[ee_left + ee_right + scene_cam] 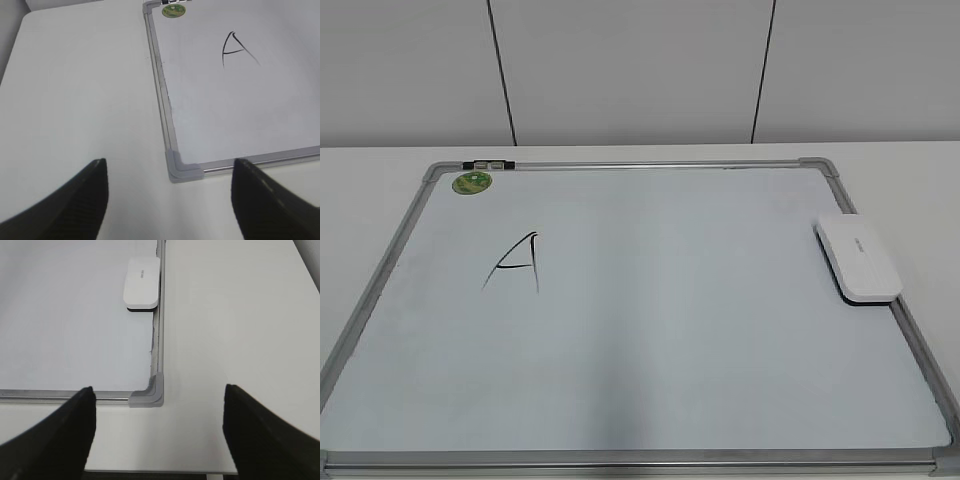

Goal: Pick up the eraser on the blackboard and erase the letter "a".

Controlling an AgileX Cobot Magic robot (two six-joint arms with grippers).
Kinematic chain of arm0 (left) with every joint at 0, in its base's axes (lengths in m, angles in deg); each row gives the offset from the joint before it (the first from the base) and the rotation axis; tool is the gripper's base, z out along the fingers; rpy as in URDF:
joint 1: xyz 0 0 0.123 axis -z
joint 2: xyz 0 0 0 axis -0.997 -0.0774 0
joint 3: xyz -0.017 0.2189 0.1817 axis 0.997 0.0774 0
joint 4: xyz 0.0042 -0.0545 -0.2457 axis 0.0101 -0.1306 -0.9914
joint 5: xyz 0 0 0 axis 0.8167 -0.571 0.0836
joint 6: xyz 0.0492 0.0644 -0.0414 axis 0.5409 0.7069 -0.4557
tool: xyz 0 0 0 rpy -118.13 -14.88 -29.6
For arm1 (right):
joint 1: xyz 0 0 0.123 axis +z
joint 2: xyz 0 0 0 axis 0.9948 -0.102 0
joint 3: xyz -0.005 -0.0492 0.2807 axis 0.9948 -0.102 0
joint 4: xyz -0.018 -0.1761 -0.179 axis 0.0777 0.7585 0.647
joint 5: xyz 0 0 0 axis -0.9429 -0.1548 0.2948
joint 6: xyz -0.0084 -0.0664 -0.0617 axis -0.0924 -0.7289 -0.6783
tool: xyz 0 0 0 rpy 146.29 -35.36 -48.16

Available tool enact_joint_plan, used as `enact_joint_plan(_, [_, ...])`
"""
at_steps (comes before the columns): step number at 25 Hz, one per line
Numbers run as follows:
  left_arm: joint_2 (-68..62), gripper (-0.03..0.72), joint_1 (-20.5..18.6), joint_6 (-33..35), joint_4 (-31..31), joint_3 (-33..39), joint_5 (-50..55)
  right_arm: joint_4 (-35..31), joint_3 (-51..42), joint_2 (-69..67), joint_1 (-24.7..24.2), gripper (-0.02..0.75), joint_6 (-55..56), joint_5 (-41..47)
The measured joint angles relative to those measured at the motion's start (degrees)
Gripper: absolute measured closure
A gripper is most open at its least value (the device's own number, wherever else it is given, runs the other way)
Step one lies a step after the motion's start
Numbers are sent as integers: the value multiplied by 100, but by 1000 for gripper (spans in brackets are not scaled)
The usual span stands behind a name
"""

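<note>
- Exterior view: the blackboard [650, 350] lies flat on the white tabletop [380, 165], a white writing surface in a silver frame, with a round green sticker [473, 183] at its far left corner. The eraser [858, 258] rests at the board's right edge, its white top up and its dark underside down, so it looks ready to be lifted straight off. The only mark I can see is an angular capital "A" [516, 263] on the left half; no small rounded "a" shows anywhere on the board. Neither arm is in this picture.
- Left wrist view: the left pincer [170, 200] hangs over the bare tabletop, just off the board's near left corner, its two dark fingers [75, 205] spread wide with nothing between them. The capital "A" sits farther in, with the sticker beyond it.
- Right wrist view: the right pincer [157, 435] is likewise spread and empty, poised above the near right corner of the board. The eraser lies directly ahead along the right frame rail, well apart from the fingers, so I judge this arm the natural one to fetch it.
</note>
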Motion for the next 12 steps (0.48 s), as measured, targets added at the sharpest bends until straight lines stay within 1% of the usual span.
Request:
enact_joint_plan(4, [159,136,-97,0,0,0,22,0,0,2,0,151,0,0])
enact_joint_plan(12, [172,160,-119,0,0,0,22,0,0,2,0,150,0,0])
